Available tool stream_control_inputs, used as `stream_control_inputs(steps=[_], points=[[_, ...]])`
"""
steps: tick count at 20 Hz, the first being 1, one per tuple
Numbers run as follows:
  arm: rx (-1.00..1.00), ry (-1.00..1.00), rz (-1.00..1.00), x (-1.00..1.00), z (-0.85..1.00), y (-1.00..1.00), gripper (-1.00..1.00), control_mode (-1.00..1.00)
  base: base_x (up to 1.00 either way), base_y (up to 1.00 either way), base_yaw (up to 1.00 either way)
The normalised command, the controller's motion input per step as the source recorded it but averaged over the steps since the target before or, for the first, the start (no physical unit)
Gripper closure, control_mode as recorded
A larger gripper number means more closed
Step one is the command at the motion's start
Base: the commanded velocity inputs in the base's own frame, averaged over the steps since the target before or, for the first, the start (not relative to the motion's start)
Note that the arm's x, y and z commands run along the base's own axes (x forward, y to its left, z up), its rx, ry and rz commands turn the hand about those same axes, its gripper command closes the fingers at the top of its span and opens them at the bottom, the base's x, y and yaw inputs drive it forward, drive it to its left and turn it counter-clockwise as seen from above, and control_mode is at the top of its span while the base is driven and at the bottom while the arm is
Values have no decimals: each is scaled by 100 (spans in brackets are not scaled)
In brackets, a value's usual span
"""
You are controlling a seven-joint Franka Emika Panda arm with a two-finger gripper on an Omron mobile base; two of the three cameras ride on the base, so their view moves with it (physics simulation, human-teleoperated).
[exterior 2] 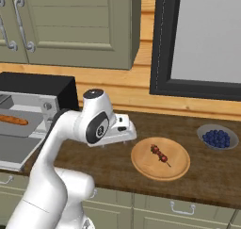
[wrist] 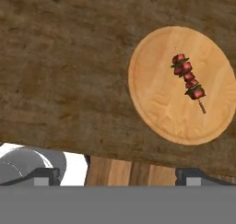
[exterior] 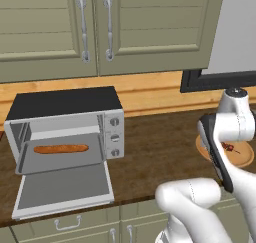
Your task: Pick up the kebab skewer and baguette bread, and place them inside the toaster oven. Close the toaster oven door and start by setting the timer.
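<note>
Nearest, at the bottom of the hand view, gripper (wrist: 117,174) with tips wide apart, holding nothing, hovering above bare counter (wrist: 60,66). Farther, at right of that frame: skewer (wrist: 188,81) lying flat on the round wooden plate (wrist: 156,103), well apart from the tips, up and to the right of them. Long axis running from upper left to lower right of the frame, stick end poking out at the lower right. Next move, by the look of it, a shift toward the plate, then a drop across the chunks.

At left of the left base view: baguette (exterior: 60,148) already inside the oven (exterior: 65,124), door (exterior: 64,188) hanging open, three knobs on its right. Bowl of blueberries (exterior 2: 217,138) beyond the plate. No brand, label or writing legible anywhere.
</note>
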Motion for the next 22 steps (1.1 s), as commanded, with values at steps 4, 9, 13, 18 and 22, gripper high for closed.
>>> stream_control_inputs(steps=[4, 9, 13, 18, 22], points=[[0, 10, -4, 22, -21, -100, -100, -100, 0, 0, 0], [0, 3, 1, 36, -28, -99, -100, -100, 0, 0, 0], [0, 1, 11, 42, -43, -38, -100, -100, 0, 0, 0], [0, 0, 9, 58, -32, -5, -100, -100, 0, 0, 0], [0, 1, 7, 51, -32, -20, -100, -100, 0, 0, 0]])
